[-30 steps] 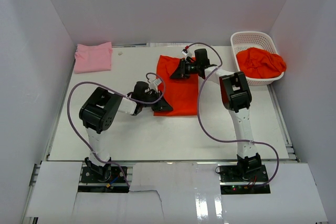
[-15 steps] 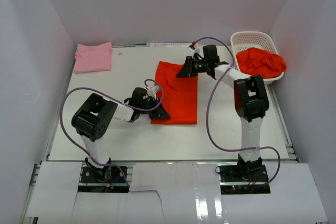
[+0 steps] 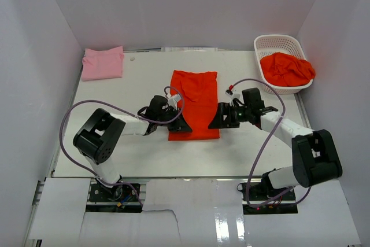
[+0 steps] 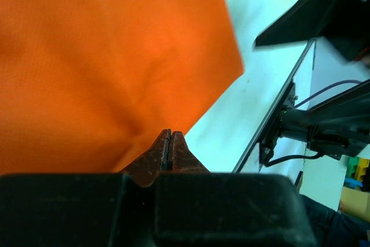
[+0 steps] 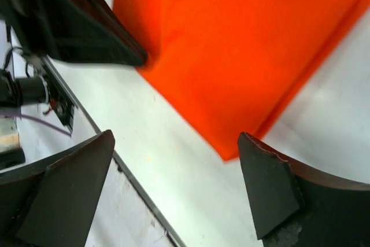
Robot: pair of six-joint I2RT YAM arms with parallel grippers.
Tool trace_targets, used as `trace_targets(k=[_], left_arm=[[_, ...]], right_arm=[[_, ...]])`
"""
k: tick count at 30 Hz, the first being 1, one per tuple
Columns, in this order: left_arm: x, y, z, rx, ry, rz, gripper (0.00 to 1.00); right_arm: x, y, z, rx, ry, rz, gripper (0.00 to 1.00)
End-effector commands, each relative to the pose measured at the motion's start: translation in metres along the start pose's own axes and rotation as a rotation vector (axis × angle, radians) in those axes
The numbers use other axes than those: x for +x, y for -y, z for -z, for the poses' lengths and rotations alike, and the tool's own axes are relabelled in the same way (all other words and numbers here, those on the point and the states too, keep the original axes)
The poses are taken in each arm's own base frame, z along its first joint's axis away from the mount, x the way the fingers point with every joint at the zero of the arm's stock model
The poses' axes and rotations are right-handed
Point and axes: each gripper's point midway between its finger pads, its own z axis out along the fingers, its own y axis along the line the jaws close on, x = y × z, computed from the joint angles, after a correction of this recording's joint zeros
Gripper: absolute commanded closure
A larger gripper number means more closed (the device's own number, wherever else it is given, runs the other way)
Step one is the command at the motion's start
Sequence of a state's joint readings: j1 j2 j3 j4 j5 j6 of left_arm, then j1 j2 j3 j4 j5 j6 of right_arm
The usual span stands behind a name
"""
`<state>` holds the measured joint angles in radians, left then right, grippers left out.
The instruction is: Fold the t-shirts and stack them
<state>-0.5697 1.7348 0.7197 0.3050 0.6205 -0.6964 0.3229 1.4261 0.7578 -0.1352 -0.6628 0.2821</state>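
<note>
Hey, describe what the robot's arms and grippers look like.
Both the left arm and right arm have white links and bulky black joint housings. A thin purple-grey cable loops loosely off each. The left gripper and right gripper are black, with wedge-shaped fingers.

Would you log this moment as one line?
left gripper: shut at near-left corner of orange shirt | right gripper: open beside near-right corner | pink shirt: folded, far-left
</note>
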Motion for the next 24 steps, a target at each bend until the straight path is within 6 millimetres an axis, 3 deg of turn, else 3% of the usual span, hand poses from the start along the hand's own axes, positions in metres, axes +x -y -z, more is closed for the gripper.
trace_targets(k=[1,2,4,5,6,11,17,24], left_arm=[[-0.032,0.036,0.014,0.031,0.077,-0.076,0.99],[-0.038,0.041,0.015,0.029,0.083,-0.085,0.98],[-0.045,0.048,0.016,0.036,0.090,-0.101,0.96],[-0.053,0.056,0.014,0.052,0.099,-0.117,0.95],[-0.056,0.058,0.012,0.059,0.097,-0.119,0.96],[-0.062,0.062,-0.018,0.087,0.045,-0.131,0.97],[-0.059,0.061,-0.058,0.113,-0.016,-0.157,0.97],[-0.049,0.057,-0.082,0.122,-0.060,-0.161,0.98]], right_arm=[[0.029,-0.002,0.011,0.010,-0.022,-0.037,0.10],[0.031,-0.009,0.015,-0.010,-0.007,-0.038,0.23],[0.046,-0.008,0.016,-0.021,-0.016,-0.064,0.38],[0.045,-0.011,0.018,-0.036,-0.001,-0.056,0.54],[0.046,-0.013,0.018,-0.047,0.001,-0.063,0.63],[0.051,-0.016,0.012,-0.097,0.011,-0.078,0.92],[0.045,-0.011,0.000,-0.137,0.027,-0.078,0.92],[0.036,-0.004,-0.017,-0.173,0.013,-0.086,0.92]])
